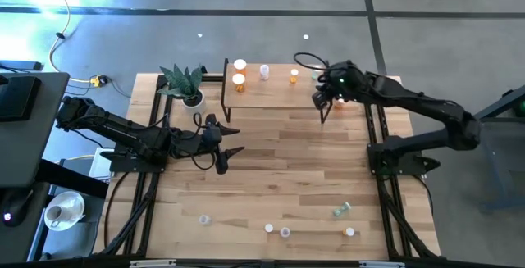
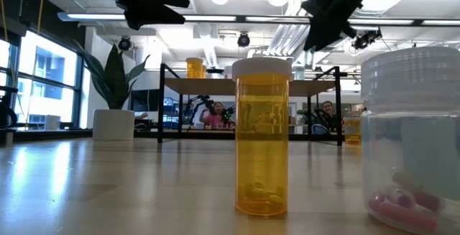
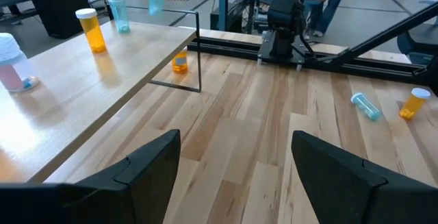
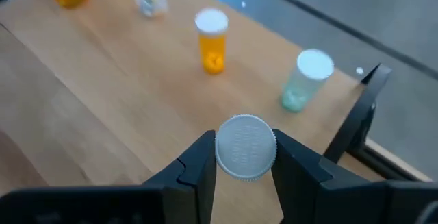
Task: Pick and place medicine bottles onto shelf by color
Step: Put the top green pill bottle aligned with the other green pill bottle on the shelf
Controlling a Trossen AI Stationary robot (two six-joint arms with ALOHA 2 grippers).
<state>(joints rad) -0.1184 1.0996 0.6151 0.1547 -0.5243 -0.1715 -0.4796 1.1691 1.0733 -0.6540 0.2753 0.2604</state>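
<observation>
White-capped and upright, the bottle point(image 4: 246, 146) sits clenched in our right end effector point(image 4: 244, 161), which grasps it by the sides of the cap above the right end of the shelf point(image 4: 102, 94). Its long axis runs straight up and down, cap toward the wrist camera, and its pale green body shows below the gripper. To place it well, we judge we should lower it straight, keep it vertical, and set it with bottles of its colour: just beside the pale green bottle point(image 4: 305, 80), not touching it. Our left end effector point(image 1: 230, 155) hangs released over the middle of the desk point(image 1: 287, 178), waiting. More bottles, among them one lying on its side point(image 1: 342, 210), wait near the desk's front edge.
</observation>
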